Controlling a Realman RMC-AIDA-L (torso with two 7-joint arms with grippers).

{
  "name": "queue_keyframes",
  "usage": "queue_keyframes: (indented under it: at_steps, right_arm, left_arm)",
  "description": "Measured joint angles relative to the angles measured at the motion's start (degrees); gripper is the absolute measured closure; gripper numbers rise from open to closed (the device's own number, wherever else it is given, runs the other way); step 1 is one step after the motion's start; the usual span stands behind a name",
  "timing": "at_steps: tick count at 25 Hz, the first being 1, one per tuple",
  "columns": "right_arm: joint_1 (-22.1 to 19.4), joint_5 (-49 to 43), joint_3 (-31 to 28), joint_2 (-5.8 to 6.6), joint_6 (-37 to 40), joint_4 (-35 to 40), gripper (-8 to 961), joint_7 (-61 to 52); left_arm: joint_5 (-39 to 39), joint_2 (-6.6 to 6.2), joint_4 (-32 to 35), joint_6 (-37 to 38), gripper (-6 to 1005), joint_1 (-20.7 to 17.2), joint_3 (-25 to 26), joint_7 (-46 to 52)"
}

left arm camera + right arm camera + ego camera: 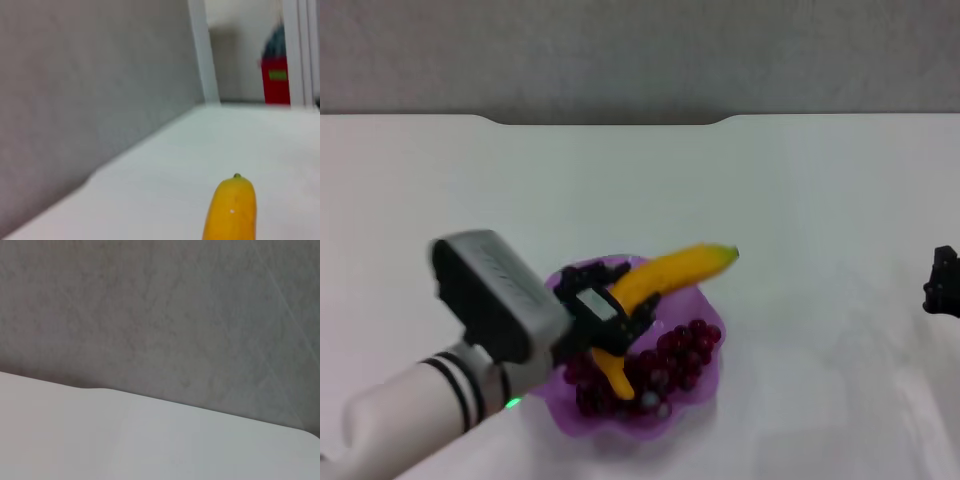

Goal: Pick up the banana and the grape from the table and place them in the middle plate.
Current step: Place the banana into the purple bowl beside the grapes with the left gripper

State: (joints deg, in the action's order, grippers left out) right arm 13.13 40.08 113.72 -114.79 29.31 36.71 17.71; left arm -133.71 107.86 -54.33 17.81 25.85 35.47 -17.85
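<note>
Head view shows left gripper [612,312] fingers clamping the banana [670,272] over the middle plate [695,390], grape [682,352] inside.

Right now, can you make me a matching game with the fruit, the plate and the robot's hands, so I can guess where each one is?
Things:
1. banana
2. grape
3. middle plate
4. right gripper

Places or states:
A. lying in the purple dish, under the yellow fruit
B. idle at the table's right edge, away from the fruit
C. held by the left gripper over the dish, green tip pointing past the rim
D. sitting on the white table, holding the fruit

Pairs: 1-C, 2-A, 3-D, 4-B
</note>
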Motion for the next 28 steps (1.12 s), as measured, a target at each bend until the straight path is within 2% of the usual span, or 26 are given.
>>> queue_keyframes:
  at_steps: [1,2,5,7,11,17,24,28]
  right_arm:
    - [0.07,0.00,0.16,0.01,0.00,0.02,950,-0.01]
    - [0.18,0.00,0.39,0.00,0.01,0.02,950,-0.04]
    - [0.60,0.00,1.02,0.00,0.11,-0.05,950,-0.45]
    - [0.68,0.00,1.23,0.00,0.13,-0.06,949,-0.56]
    - [0.60,0.14,1.30,0.00,0.13,-0.08,949,-0.58]
    - [0.55,0.21,1.33,0.00,0.12,-0.16,949,-0.58]
    - [0.69,0.12,1.33,0.00,-0.09,-0.15,949,-0.58]
    - [0.65,0.10,1.33,0.00,-0.23,-0.14,948,-0.58]
  left_arm:
    - [-1.03,1.40,0.49,-2.58,508,-0.31,1.79,-2.00]
    - [-1.03,1.40,0.49,-2.58,508,-0.31,1.79,-2.00]
    - [-4.46,6.37,3.06,-7.19,507,-2.29,8.31,-8.64]
    - [-5.77,7.96,3.71,-7.71,507,-3.77,10.63,-11.33]
    - [-6.25,7.94,2.36,-7.63,506,-5.72,12.31,-12.40]
    - [-6.51,7.74,1.27,-8.46,504,-6.45,14.15,-12.37]
    - [-6.25,6.77,-2.26,-11.71,503,-6.82,14.41,-12.41]
    - [-6.32,6.12,-6.07,-13.82,502,-8.55,15.88,-12.57]
